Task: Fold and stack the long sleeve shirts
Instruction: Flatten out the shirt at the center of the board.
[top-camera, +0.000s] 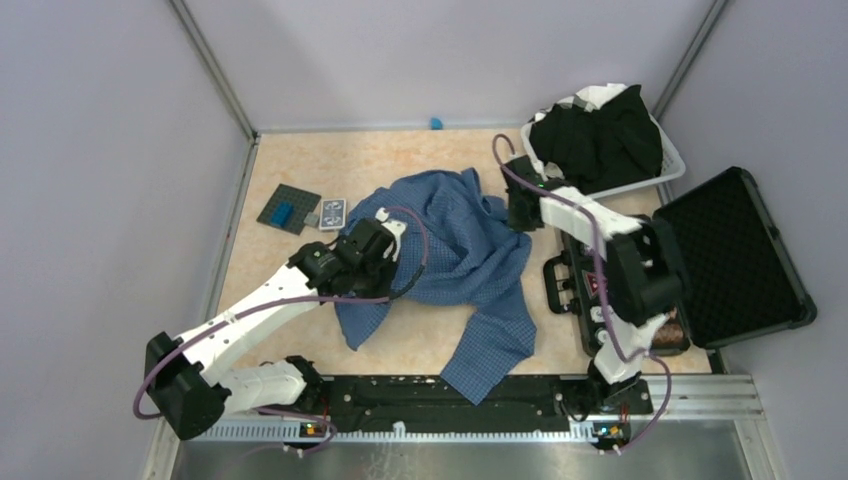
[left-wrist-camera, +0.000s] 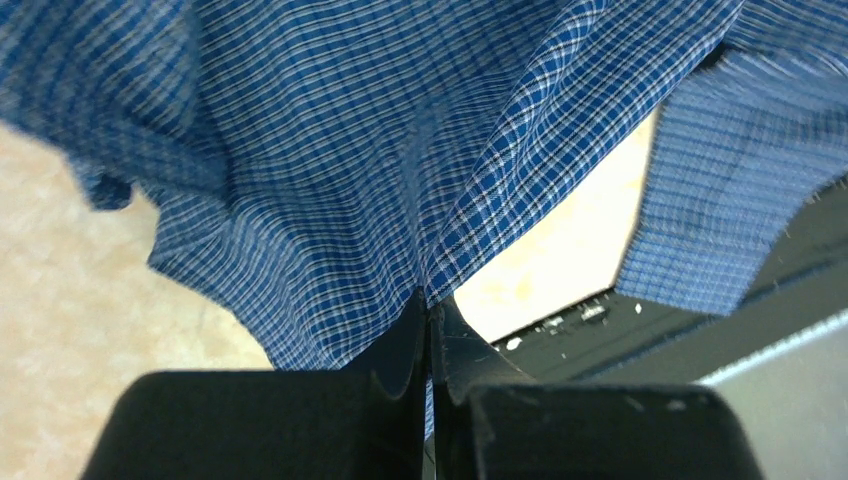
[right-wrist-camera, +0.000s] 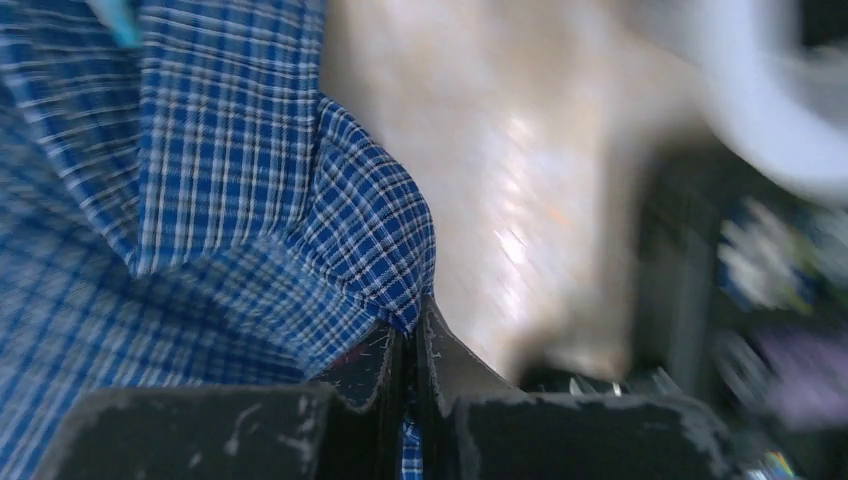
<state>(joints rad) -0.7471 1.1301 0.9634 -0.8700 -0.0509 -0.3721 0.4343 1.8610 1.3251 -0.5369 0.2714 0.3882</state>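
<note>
The blue checked shirt (top-camera: 462, 262) lies rumpled across the middle of the table, one part trailing to the near edge. My left gripper (top-camera: 378, 240) is shut on its left side; in the left wrist view the checked cloth (left-wrist-camera: 380, 170) is pinched between the jaws (left-wrist-camera: 430, 305) and hangs up from them. My right gripper (top-camera: 520, 212) is shut on the shirt's right edge, where a fold of the checked cloth (right-wrist-camera: 370, 235) is clamped at the fingertips (right-wrist-camera: 412, 325). Plain black shirts (top-camera: 598, 138) are piled in the white basket (top-camera: 672, 166) at the back right.
An open black hard case (top-camera: 735, 255) with foam lining lies at the right, past the right arm. A dark grey plate (top-camera: 288, 208) with a blue block and a small card (top-camera: 332, 213) lie at the back left. A black rail (top-camera: 440, 395) runs along the near edge.
</note>
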